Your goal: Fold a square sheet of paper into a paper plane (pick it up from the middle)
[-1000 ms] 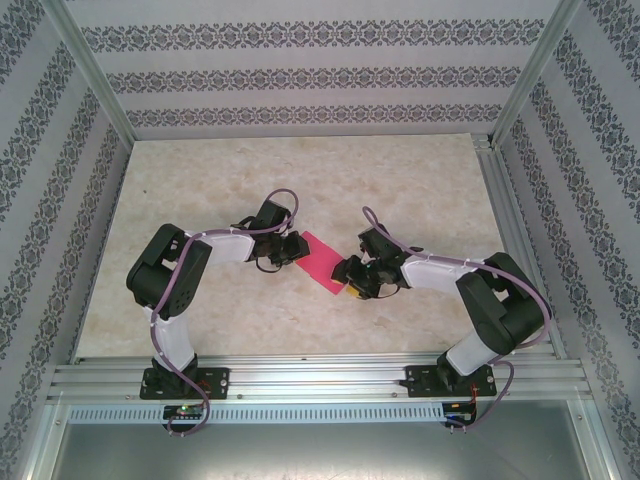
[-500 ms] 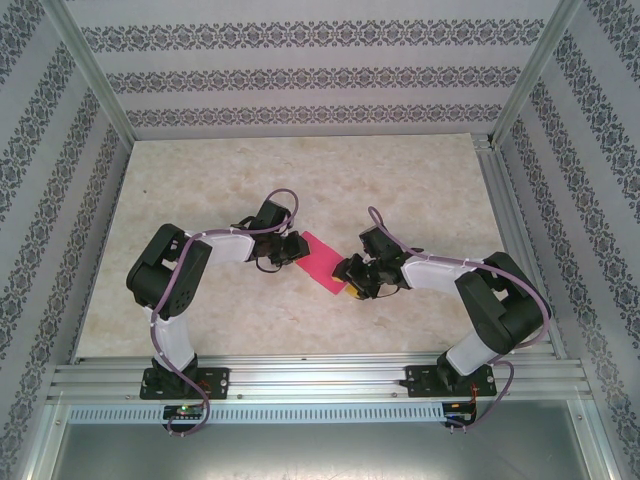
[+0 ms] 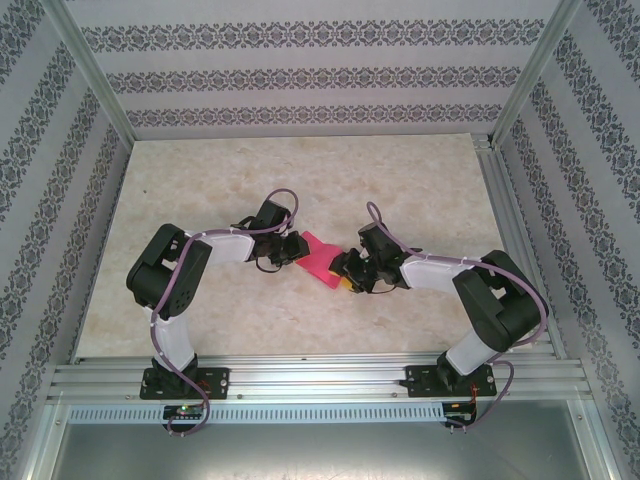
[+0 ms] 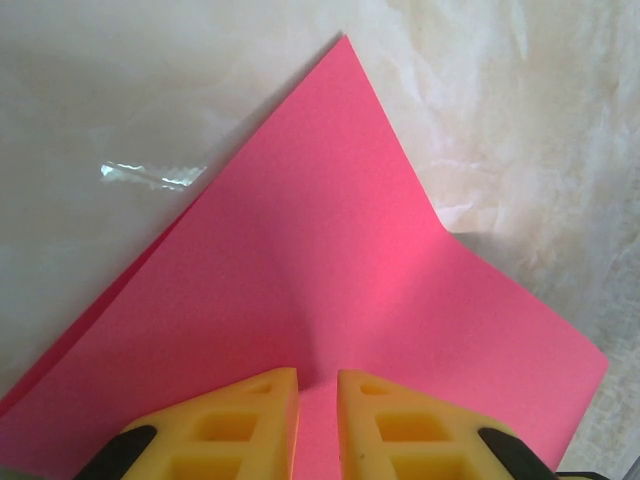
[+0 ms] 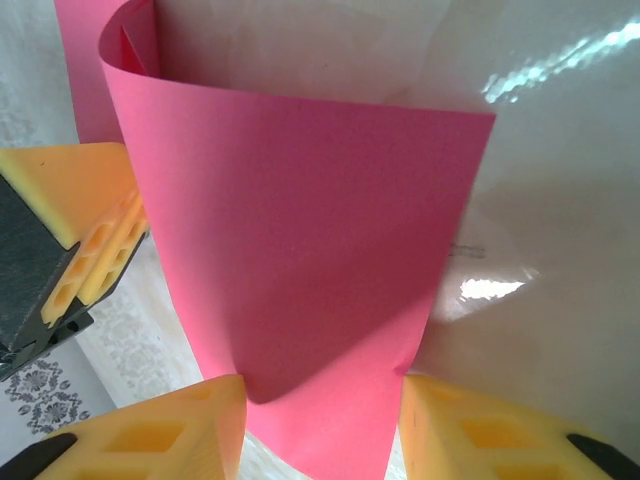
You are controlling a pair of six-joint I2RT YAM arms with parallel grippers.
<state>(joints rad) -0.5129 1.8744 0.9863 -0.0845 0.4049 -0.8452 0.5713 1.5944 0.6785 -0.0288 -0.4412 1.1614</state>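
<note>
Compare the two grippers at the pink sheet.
The left gripper has its fingers nearly together on a sliver of the sheet of paper; the right gripper holds them wide apart, the sheet spanning the gap. At the left the sheet lies nearly flat; at the right it curls upward. Both have yellow fingers.

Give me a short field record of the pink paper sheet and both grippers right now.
sheet: magenta-pink square paper sheet, mid-table, between the two grippers
sheet shape: flat at the left end, right end curled upward
left gripper: yellow fingers close together over the sheet's edge; grip unclear
right gripper: yellow fingers wide apart, the curled end standing between them
surface: pale marbled tabletop
</note>
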